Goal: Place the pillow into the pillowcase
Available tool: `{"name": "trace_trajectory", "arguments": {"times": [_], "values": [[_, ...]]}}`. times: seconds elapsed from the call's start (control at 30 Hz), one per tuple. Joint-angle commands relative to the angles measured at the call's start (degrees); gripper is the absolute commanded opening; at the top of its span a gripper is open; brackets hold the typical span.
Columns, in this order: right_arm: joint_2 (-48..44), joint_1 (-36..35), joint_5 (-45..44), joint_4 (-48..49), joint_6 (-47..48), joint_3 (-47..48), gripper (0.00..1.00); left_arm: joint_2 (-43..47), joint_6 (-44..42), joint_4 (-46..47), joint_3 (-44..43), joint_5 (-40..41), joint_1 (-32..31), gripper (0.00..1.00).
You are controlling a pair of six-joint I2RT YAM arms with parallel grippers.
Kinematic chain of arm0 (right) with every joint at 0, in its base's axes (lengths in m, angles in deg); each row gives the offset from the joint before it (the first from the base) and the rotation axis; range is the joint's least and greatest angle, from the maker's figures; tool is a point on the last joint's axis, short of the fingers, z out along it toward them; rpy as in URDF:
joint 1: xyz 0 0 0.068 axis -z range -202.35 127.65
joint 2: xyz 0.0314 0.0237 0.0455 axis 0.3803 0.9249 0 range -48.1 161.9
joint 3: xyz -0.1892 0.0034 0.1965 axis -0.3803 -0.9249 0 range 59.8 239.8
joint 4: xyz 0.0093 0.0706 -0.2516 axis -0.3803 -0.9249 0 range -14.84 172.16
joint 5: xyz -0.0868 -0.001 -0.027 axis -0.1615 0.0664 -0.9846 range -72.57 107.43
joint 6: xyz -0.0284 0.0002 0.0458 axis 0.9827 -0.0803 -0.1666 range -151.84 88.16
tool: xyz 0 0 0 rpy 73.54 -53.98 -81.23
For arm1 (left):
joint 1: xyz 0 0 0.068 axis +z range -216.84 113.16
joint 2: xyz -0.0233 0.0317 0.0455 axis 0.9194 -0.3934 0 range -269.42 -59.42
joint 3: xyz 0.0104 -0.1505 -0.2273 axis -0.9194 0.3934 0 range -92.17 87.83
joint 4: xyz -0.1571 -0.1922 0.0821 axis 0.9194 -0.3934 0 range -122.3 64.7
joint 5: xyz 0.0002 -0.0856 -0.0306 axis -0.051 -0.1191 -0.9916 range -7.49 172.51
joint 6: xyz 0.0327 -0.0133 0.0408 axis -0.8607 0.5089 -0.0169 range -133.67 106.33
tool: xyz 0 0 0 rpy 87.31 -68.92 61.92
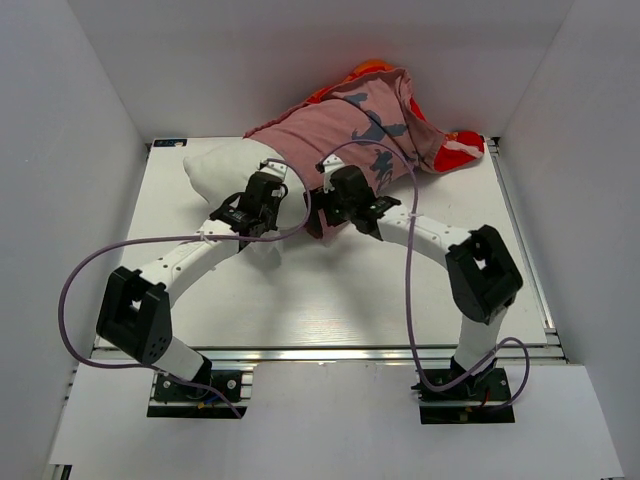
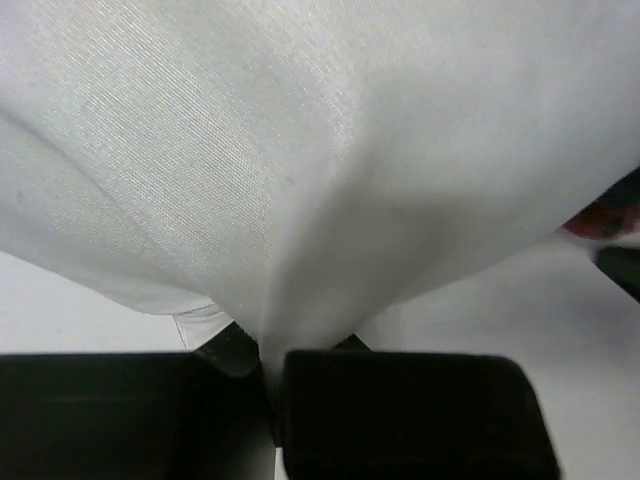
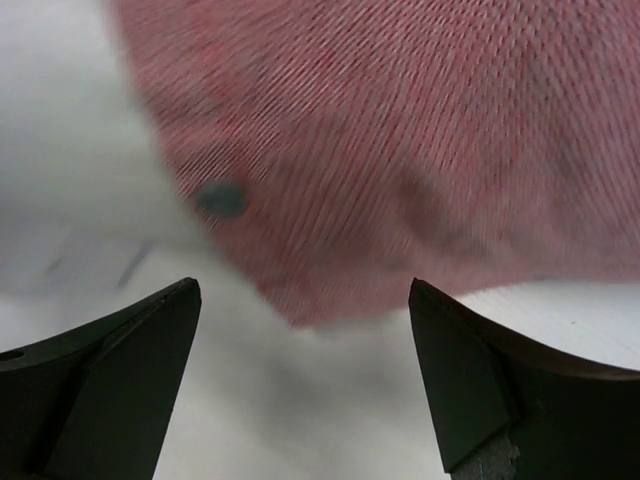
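Note:
The white pillow [image 1: 225, 170] lies at the back left of the table, its right part inside the pillowcase [image 1: 350, 130], which shows its pale pink inside with dark blue patches and red-orange ends. My left gripper [image 1: 262, 212] is shut on a pinched fold of the pillow [image 2: 300, 200] at its near edge. My right gripper [image 1: 332, 212] is open just in front of the pillowcase's near edge [image 3: 380, 150], with nothing between its fingers [image 3: 470, 380]. White pillow fabric [image 3: 60, 120] shows at the left of the right wrist view.
White enclosure walls [image 1: 80, 150] surround the table on the left, back and right. The pillowcase's red end [image 1: 460, 150] reaches the back right corner. Purple cables [image 1: 90, 270] loop off both arms above the table [image 1: 330, 290].

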Motion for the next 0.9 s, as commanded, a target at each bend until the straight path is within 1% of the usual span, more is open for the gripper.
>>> {"name": "trace_trajectory", "arguments": {"times": [0.0, 0.07, 0.1, 0.13, 0.17, 0.2, 0.27, 0.3, 0.37, 0.4, 0.43, 0.47, 0.5, 0.57, 0.6, 0.67, 0.7, 0.73, 0.77, 0.8, 0.83, 0.87], "values": [[4.96, -0.6, -10.46, 0.96, -1.31, 3.7, 0.89, 4.58, 4.54, 1.72, -3.89, -6.91, -0.74, 0.0], [6.64, -0.51, -15.13, 2.35, 0.1, 3.71, 0.89, 5.28, 5.33, 0.93, -4.24, -7.53, -0.66, 0.0], [7.86, -0.51, -19.68, 2.63, 1.5, 3.71, 0.88, 5.37, 5.42, 0.67, -4.33, -7.62, -0.74, 0.0], [8.22, -0.51, -21.47, 2.89, 2.47, 3.62, 0.87, 5.55, 5.59, 0.4, -4.42, -7.45, -0.66, 0.0], [8.31, -0.42, -22.88, 2.89, 3.17, 3.27, 0.83, 5.55, 5.59, 0.23, -4.42, -7.36, -0.65, 0.0], [7.45, -0.16, -23.76, 2.89, 4.31, 1.44, 0.73, 5.55, 5.59, -0.04, -4.33, -7.27, -0.57, 0.0], [4.99, 0.28, -22.55, 5.17, 5.37, -1.46, 0.61, 5.37, 5.59, -0.3, -4.24, -7.18, -0.48, 0.0], [1.5, 0.28, -20.8, 6.66, 6.16, -3.22, 0.51, 5.29, 5.59, -0.48, -4.16, -7.27, -0.39, 0.0], [-2.39, 0.28, -19.29, 7.63, 7.3, -8.65, 0.4, 5.11, 5.59, -0.57, -4.07, -7.53, -0.13, 0.0], [-6.15, 0.28, -16.42, 8.07, 7.31, -10.42, 0.29, 5.02, 5.68, -0.48, -4.07, -7.62, 0.05, 0.0], [-7.67, 0.28, -15.43, 8.6, 7.22, -12.18, 0.22, 4.94, 5.6, -0.57, -4.07, -7.97, 0.22, 0.0], [-9.16, 0.28, -14.03, 8.78, 8.01, -14.98, 0.12, 5.02, 5.77, -0.48, -4.07, -8.32, 0.4, 0.0], [-11.61, 0.28, -10.54, 8.87, 9.14, -16.14, 0.0, 5.2, 5.86, -0.13, -4.07, -8.76, 0.49, 0.0], [-14.26, 0.28, -5.61, 8.78, 9.85, -17.64, 0.0, 5.37, 6.65, -0.13, -4.42, -10.78, 0.66, 0.0], [-17.4, 0.89, 3.3, 8.52, 9.86, -17.39, 0.0, 5.37, 6.91, -0.39, -4.77, -11.74, 0.66, 0.0], [-20.59, 0.98, 10.82, 9.65, 9.6, -15.99, 0.0, 5.2, 8.05, -1.09, -7.3, -16.91, 0.84, 0.0], [-22.08, 0.55, 16.51, 9.75, 8.55, -11.45, 0.0, 4.94, 8.49, -1.7, -8.54, -19.2, 0.75, 0.0], [-21.83, 0.11, 17.35, 8.44, 7.93, -7.75, 0.0, 4.41, 8.84, -1.88, -9.86, -23.48, 0.84, 0.0], [-20.96, -0.33, 18.23, 6.86, 6.19, -3.11, 0.0, 4.06, 9.72, -2.15, -11.61, -25.88, 0.75, 0.0], [-17.82, -0.51, 20.5, 5.02, 3.38, 7.73, 0.0, 3.79, 10.16, -2.84, -15.89, -27.38, 0.75, 0.0], [-15.96, -0.6, 21.4, 3.61, 1.62, 13.58, 0.0, 3.62, 10.6, -2.59, -18.11, -28.61, 0.84, 0.0], [-11.94, -0.51, 23.06, -0.84, 0.38, 19.3, 0.0, 3.7, 11.65, -2.15, -20.31, -30.8, 0.93, 0.0]]}}
